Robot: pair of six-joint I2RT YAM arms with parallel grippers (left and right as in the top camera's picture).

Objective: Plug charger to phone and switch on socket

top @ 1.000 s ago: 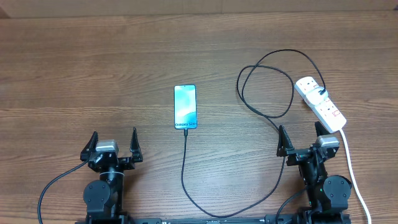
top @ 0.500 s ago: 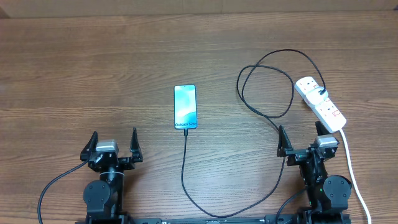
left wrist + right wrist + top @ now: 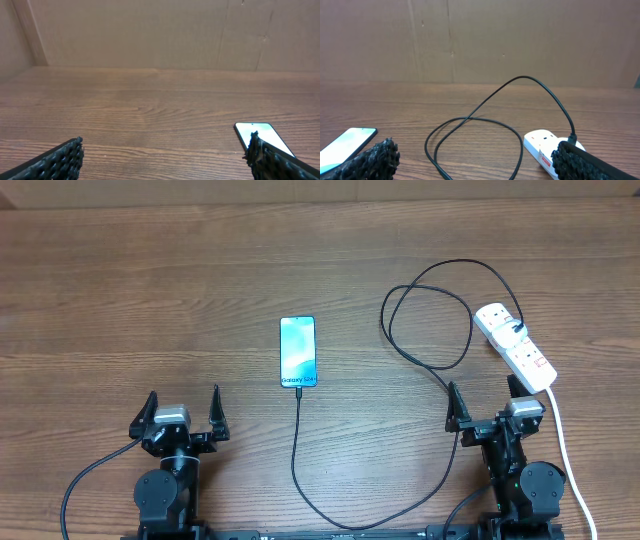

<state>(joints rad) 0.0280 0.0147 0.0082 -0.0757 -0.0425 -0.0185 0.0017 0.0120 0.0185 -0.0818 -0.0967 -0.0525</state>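
The phone (image 3: 298, 352) lies flat mid-table with its blue screen up; it also shows in the left wrist view (image 3: 262, 136) and the right wrist view (image 3: 347, 142). The charger (image 3: 296, 450) is a thin black cable whose tip meets the phone's near end. It runs along the table's front, loops (image 3: 470, 122) at the right, and its black plug sits in the white socket (image 3: 515, 345) (image 3: 542, 145). My left gripper (image 3: 183, 400) (image 3: 165, 152) is open, near-left of the phone. My right gripper (image 3: 482, 392) (image 3: 477, 155) is open, just in front of the socket. Neither holds anything.
A thick white cord (image 3: 565, 445) runs from the socket down the right side, past my right arm. A brown cardboard wall (image 3: 150, 30) stands along the table's far edge. The cable's loop (image 3: 430, 320) lies between the phone and the socket.
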